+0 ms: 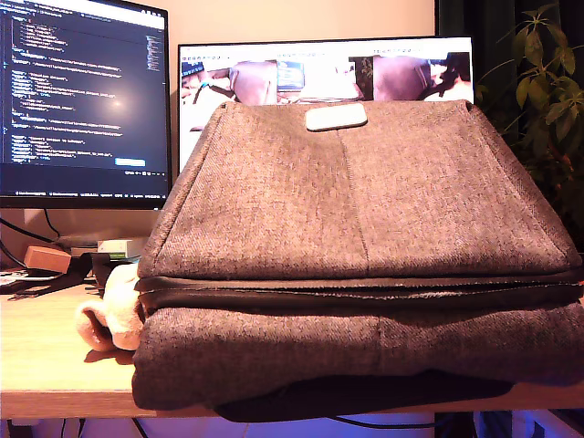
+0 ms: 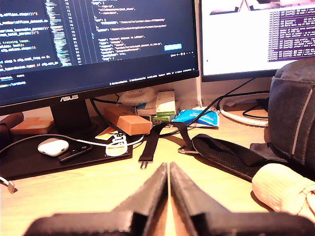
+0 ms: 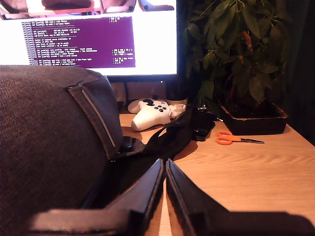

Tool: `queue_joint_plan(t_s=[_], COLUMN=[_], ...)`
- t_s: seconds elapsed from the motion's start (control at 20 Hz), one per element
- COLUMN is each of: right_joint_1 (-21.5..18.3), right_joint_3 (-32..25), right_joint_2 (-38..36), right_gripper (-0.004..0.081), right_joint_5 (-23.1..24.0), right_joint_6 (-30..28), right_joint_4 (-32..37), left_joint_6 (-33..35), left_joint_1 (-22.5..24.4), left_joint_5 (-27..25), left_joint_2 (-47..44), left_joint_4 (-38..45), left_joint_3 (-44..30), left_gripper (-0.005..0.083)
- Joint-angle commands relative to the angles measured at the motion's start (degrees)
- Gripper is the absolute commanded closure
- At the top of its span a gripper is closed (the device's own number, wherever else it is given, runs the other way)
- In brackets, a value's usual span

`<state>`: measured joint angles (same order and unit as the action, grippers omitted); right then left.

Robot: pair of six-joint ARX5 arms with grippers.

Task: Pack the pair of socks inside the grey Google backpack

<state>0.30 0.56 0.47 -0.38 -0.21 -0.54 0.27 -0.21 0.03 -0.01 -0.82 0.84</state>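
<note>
Socks [image 1: 114,310] in a cream-pink roll lie on the wooden bench [image 1: 46,365], touching the near-left corner of the grey Google backpack [image 1: 365,201] in the exterior view. The backpack lies flat and fills most of that view, its white patch [image 1: 336,117] at the far edge and its dark zipper band [image 1: 365,290] running across the near side. My first pincer [image 2: 169,169] is clenched on nothing above bare bench, the socks [image 2: 283,189] just beside it. My second pincer [image 3: 165,164] is also clenched and empty, close beside the backpack [image 3: 44,147], with orange scissors [image 3: 236,138] farther off.
</note>
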Motion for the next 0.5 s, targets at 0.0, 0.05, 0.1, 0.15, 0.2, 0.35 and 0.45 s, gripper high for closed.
queue_joint_plan(t_s=[0.0, 0.05, 0.1, 0.15, 0.2, 0.35, 0.45], right_joint_1=[-3.04, -3.04, -3.04, -3.04, -3.04, -3.04, -3.02], right_joint_3=[4.44, 4.44, 4.44, 4.44, 4.44, 4.44, 4.52], right_joint_2=[-0.37, -0.37, -0.37, -0.37, -0.37, -0.37, -0.37], right_gripper=[0.0783, 0.0783, 0.0783, 0.0783, 0.0783, 0.0783, 0.0783], right_joint_5=[-4.98, -4.98, -4.98, -4.98, -4.98, -5.01, -5.05], right_joint_6=[8.79, 8.79, 8.79, 8.76, 8.76, 8.79, 9.05], right_joint_4=[-4.94, -4.92, -4.94, -4.96, -4.94, -4.87, -4.87], left_joint_6=[-11.26, -11.23, -11.23, -11.23, -11.23, -11.41, -12.52], left_joint_1=[5.31, 5.31, 5.31, 5.31, 5.31, 5.29, 5.29], left_joint_5=[10.86, 10.86, 10.86, 10.86, 10.86, 10.95, 12.22], left_joint_2=[-0.74, -0.74, -0.74, -0.74, -0.74, -0.74, -0.74], left_joint_4=[-9.40, -9.40, -9.40, -9.40, -9.38, -9.03, -7.82], left_joint_3=[1.97, 1.97, 1.97, 1.97, 1.97, 1.97, 2.10], left_gripper=[0.0797, 0.0797, 0.0797, 0.0797, 0.0797, 0.0797, 0.0797])
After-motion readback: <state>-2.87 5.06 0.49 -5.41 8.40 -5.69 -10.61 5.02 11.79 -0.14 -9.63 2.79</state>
